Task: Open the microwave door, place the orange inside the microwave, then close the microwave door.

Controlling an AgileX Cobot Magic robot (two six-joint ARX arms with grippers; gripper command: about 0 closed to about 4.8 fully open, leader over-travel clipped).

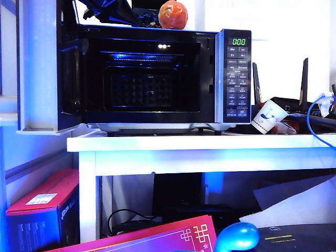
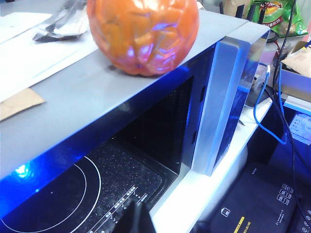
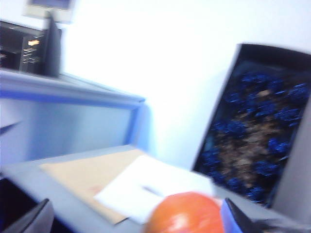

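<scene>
Right gripper (image 3: pixel 136 218) jaws spread wide; left gripper (image 2: pixel 135 218) shut, empty.

A white table (image 1: pixel 210 144) carried the microwave (image 1: pixel 157 79), which stood on short feet with its door (image 1: pixel 39 68) swung open past the table's edge. Beside the microwave's button panel a paper cup (image 1: pixel 268 116) lay tipped on the tabletop, with a blue cable (image 1: pixel 315 123) just beyond it.

You get a strong blue cast in every view. In the exterior view the wall (image 1: pixel 273 21) blows out white while the microwave (image 1: pixel 152 79) cavity stays dark. Your right wrist view is smeared with blur; the orange (image 2: pixel 143 34) shows glare.
</scene>
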